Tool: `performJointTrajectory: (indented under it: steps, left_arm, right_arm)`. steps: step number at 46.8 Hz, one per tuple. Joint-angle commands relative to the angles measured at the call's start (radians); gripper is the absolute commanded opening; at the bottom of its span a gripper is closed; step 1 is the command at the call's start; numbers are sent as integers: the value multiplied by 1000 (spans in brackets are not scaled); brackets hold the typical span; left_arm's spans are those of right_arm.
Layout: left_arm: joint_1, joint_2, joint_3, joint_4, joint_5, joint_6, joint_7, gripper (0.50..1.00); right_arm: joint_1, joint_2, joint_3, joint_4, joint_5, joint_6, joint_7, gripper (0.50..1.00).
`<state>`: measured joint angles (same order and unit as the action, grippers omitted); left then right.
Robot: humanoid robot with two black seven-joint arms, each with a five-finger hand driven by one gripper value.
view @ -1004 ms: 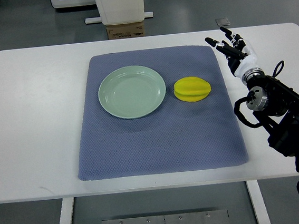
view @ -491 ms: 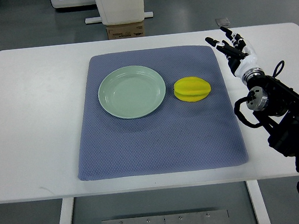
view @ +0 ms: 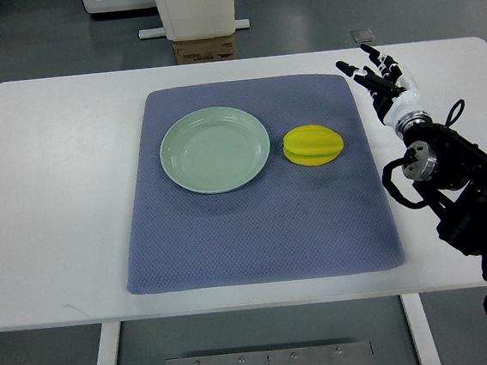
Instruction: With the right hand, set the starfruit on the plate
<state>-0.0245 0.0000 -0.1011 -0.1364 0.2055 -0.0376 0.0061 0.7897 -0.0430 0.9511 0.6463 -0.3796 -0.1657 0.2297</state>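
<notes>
A yellow starfruit lies on the blue-grey mat, just right of a pale green plate that holds nothing. My right hand is open with fingers spread, hovering over the white table by the mat's far right corner, up and to the right of the starfruit and apart from it. Its black arm comes in from the right edge. The left hand does not show.
The mat lies on a white table. Beyond the table's far edge stand a white pedestal and a cardboard box on the grey floor.
</notes>
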Motion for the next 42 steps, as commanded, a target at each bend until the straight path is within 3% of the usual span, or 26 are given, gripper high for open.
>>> performJointTrajectory:
  steps: [1, 42]
  left_arm:
    - [0, 0, 0, 0, 0, -1, 0, 1000]
    - [0, 0, 0, 0, 0, -1, 0, 1000]
  right_arm:
    - [-1, -2, 0, -2, 1, -2, 0, 1000]
    - [2, -8, -18, 1, -1, 0, 20, 1000]
